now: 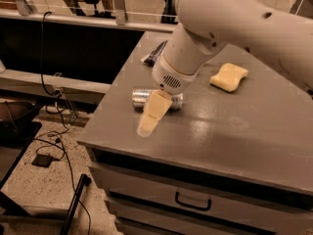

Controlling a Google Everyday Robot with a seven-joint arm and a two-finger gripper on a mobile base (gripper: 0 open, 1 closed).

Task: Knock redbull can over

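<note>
redbull can (143, 96) lies on its side, centre-left of frame, on grey worktop (234, 131); knock-over looks done. hand (148, 122) hangs just below it in frame; spread or pressed together, cannot tell. only withdrawal left.

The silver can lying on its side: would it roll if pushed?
Probably: the slim silver metal can lies on its side on the grey cabinet top, so a nudge would likely roll it. Smooth metal may slip. The cream claw hangs in front.

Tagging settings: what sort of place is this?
Probably a lab or workshop: grey drawer cabinet, loose cables on a speckled floor. The gripper hangs in front of the toppled redbull can.
</note>
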